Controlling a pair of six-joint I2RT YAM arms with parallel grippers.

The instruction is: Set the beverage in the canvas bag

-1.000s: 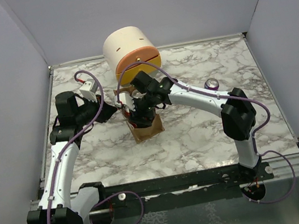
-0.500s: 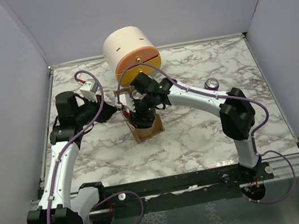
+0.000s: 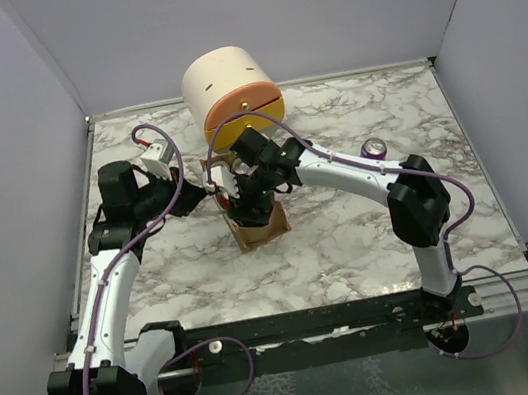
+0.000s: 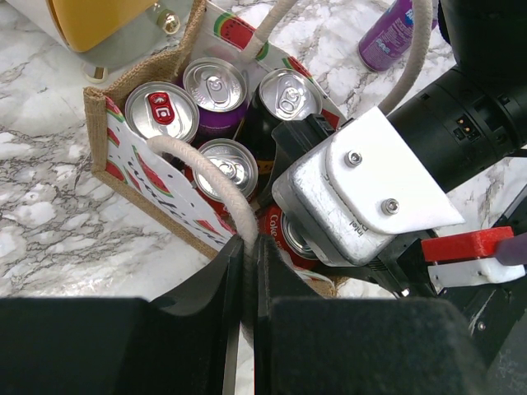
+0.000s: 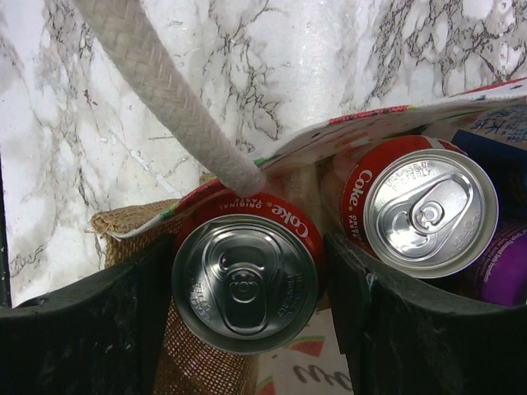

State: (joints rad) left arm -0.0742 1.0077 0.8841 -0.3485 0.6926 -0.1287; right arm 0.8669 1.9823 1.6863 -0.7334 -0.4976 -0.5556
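The tan canvas bag (image 3: 260, 227) stands mid-table with its watermelon-print lining (image 4: 140, 164) showing and several cans inside. My left gripper (image 4: 244, 255) is shut on one cream loop handle (image 4: 202, 164) and holds it up at the bag's left edge. My right gripper (image 5: 247, 271) reaches down into the bag's mouth (image 3: 244, 201), opening around a red Coke can (image 5: 245, 284) at the bag's corner. That can also shows in the left wrist view (image 4: 284, 234), under the right gripper. A second Coke can (image 5: 428, 210) stands right beside it.
The cream-and-orange drawer box (image 3: 231, 91) stands just behind the bag. A purple can (image 3: 374, 149) stands on the marble to the right, and also shows in the left wrist view (image 4: 387, 41). The cream handle (image 5: 165, 90) in my left gripper runs up beside the can between my right fingers.
My right gripper has opened very slightly in the bag. The left arm and the bag have stayed still.
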